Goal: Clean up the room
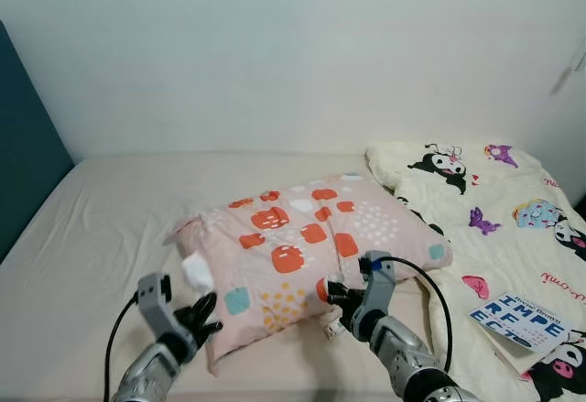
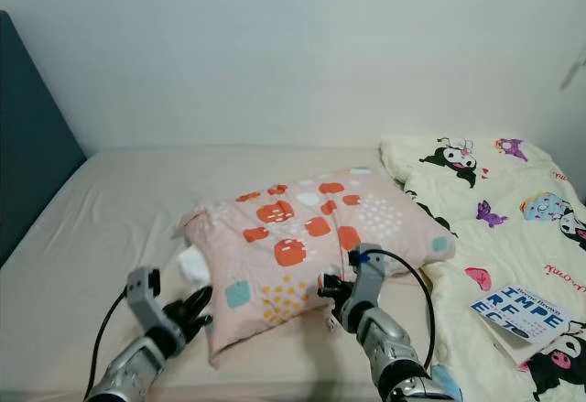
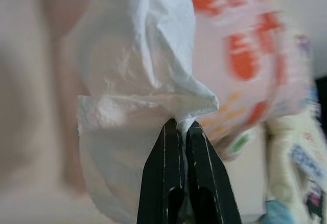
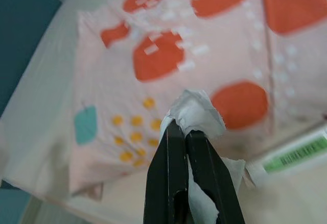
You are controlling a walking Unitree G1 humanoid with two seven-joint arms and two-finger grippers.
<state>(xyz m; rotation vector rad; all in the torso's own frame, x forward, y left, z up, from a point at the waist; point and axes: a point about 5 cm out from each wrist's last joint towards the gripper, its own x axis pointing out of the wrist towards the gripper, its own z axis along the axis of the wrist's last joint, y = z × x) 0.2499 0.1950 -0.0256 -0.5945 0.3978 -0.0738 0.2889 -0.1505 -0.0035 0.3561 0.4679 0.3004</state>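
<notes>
Near the bed's [image 1: 110, 228] front edge, each hand, left [image 1: 203, 315] and right [image 1: 335, 296], pinched a tissue [image 3: 133, 81] beside the pillow [image 1: 311, 246]; thin tissue might tear and drop.

Pillow [image 1: 311, 242] on bed [image 1: 101, 228]; cartoon blanket [image 1: 513, 210], book [image 1: 517, 318] right.

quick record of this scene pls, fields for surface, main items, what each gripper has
surface: bed with beige sheet
pillow: pink pillow with orange patches, mid-bed
blanket: cartoon-print blanket on the robot's right
book: book lying on the blanket
left gripper: left gripper shut on a white tissue, near the pillow's left corner
right gripper: right gripper shut on a crumpled tissue, over the pillow's near edge
</notes>
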